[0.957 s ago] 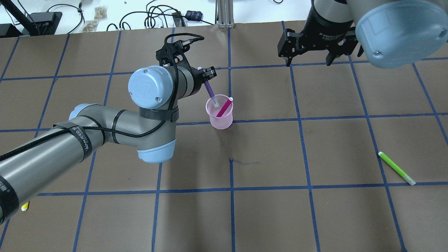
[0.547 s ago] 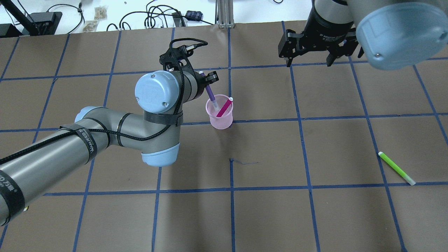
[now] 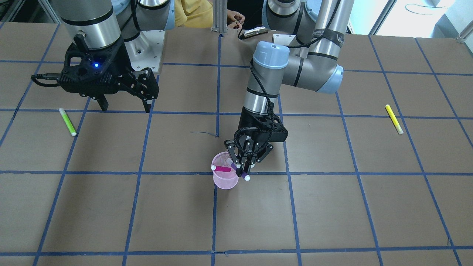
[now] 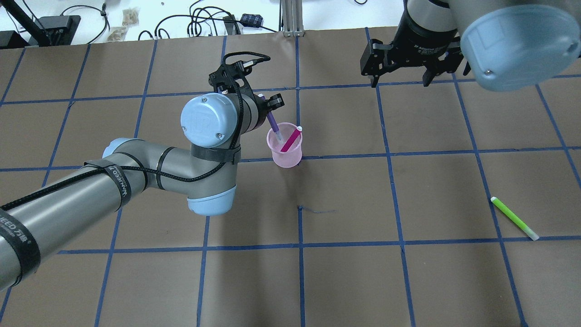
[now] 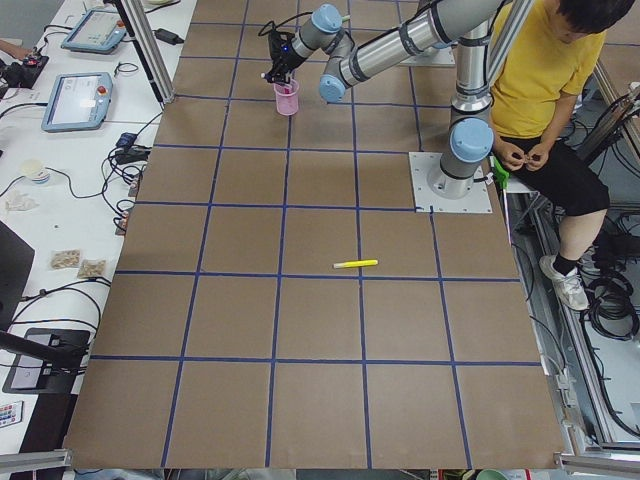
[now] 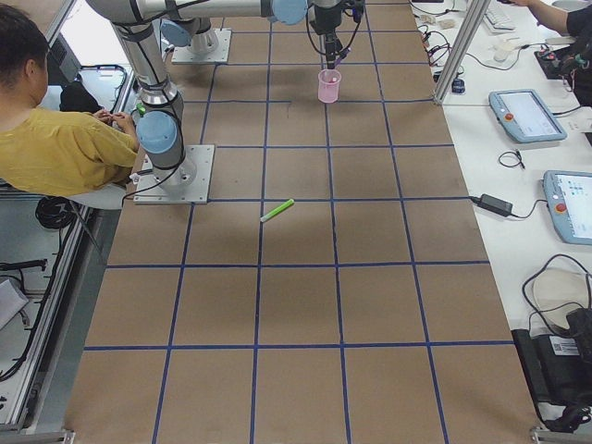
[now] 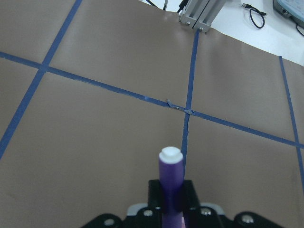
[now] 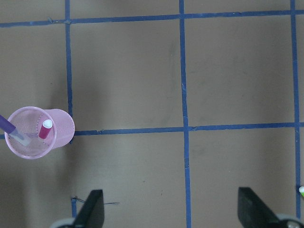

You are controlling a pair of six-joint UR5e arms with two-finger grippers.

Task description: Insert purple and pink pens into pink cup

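The pink mesh cup (image 4: 286, 152) stands upright near the table's middle. The pink pen (image 4: 289, 141) leans inside it, white cap up. My left gripper (image 4: 268, 103) is shut on the purple pen (image 4: 272, 120) and holds it slanted, with its lower end inside the cup. The left wrist view shows the purple pen (image 7: 170, 183) between the fingers. The right wrist view shows the cup (image 8: 61, 127) with both pens in it. My right gripper (image 4: 399, 76) is open and empty, high at the back right, well away from the cup.
A green pen (image 4: 514, 218) lies on the table at the right. A yellow pen (image 3: 394, 118) lies on the robot's left side. Blue tape lines grid the brown table. Cables and boxes lie beyond the far edge. A seated person (image 5: 540, 90) is behind the robot base.
My left arm has shifted a little down, and the purple pen has sunk lower into the cup. The right arm has stayed almost still.
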